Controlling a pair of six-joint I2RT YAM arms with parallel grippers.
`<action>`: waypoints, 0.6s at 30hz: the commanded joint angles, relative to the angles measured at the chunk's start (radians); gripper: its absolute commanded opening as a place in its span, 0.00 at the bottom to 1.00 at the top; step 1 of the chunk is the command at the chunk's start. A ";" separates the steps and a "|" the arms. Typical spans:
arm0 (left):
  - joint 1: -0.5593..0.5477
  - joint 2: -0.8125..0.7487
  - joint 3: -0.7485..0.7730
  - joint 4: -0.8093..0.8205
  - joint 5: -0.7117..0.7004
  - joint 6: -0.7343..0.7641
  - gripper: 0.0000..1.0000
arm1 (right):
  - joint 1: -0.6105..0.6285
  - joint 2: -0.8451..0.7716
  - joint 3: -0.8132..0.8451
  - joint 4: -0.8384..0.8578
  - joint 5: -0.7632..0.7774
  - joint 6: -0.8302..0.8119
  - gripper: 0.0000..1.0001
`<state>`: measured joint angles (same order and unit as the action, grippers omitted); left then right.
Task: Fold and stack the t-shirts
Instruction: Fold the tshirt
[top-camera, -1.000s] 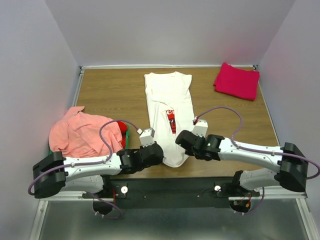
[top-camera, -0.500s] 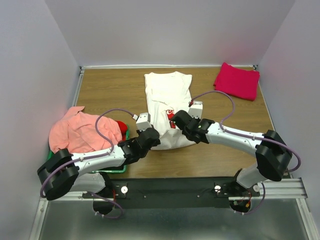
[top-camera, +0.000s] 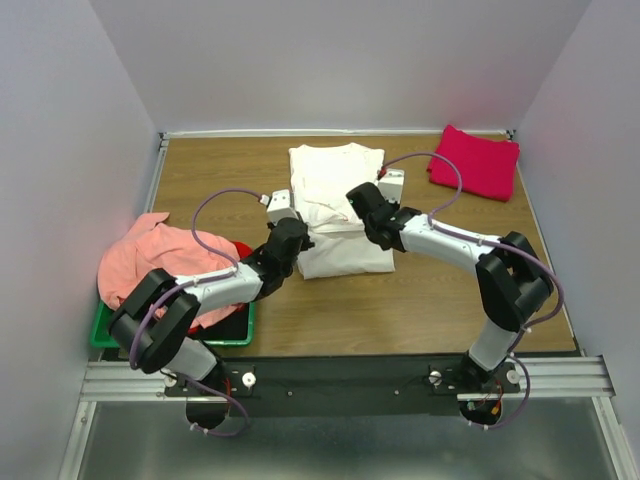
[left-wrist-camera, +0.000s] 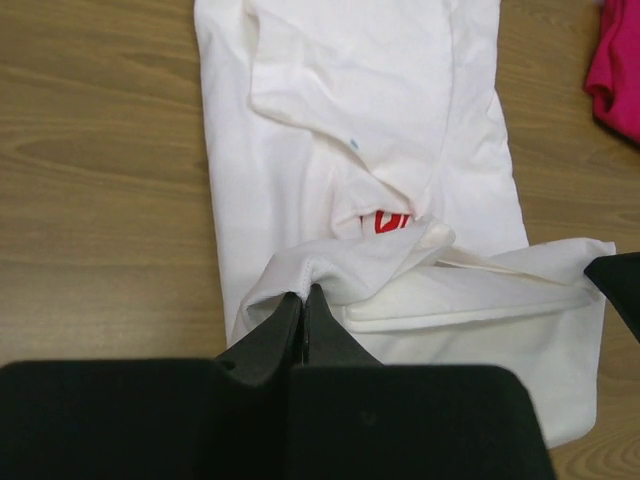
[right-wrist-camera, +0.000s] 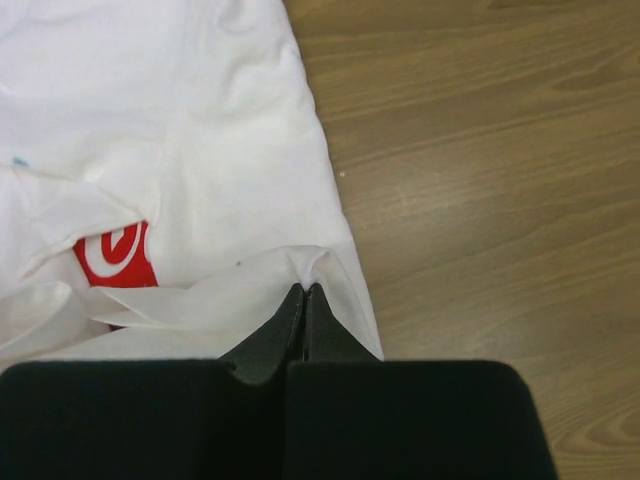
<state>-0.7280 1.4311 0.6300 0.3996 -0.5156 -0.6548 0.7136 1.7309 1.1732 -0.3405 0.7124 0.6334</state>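
The white t-shirt (top-camera: 333, 180) lies in the middle of the table, its near end lifted and doubled over toward the far end. My left gripper (top-camera: 292, 226) is shut on the hem's left corner, seen in the left wrist view (left-wrist-camera: 304, 290). My right gripper (top-camera: 358, 196) is shut on the hem's right corner, seen in the right wrist view (right-wrist-camera: 304, 288). The red-and-white print (right-wrist-camera: 112, 253) peeks out under the fold. A folded magenta-red t-shirt (top-camera: 474, 161) lies at the far right. A salmon-pink t-shirt (top-camera: 160, 264) is heaped at the left, with a red t-shirt (top-camera: 244, 252) showing beside it.
A green bin (top-camera: 230, 335) stands at the near left under the heaped shirts. White walls close in the table on three sides. Purple cables loop over both arms.
Both grippers have carried the white shirt's near hem away from the table's front edge toward the far end, folding the shirt over itself.
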 joint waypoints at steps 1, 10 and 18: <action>0.050 0.061 0.065 0.157 0.078 0.099 0.00 | -0.049 0.054 0.052 0.057 0.012 -0.060 0.00; 0.145 0.212 0.177 0.173 0.186 0.133 0.00 | -0.101 0.189 0.186 0.080 -0.017 -0.141 0.00; 0.196 0.345 0.276 0.134 0.250 0.150 0.00 | -0.131 0.274 0.256 0.078 -0.042 -0.166 0.00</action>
<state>-0.5526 1.7424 0.8722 0.5327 -0.3012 -0.5327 0.5983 1.9732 1.3823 -0.2787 0.6834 0.4950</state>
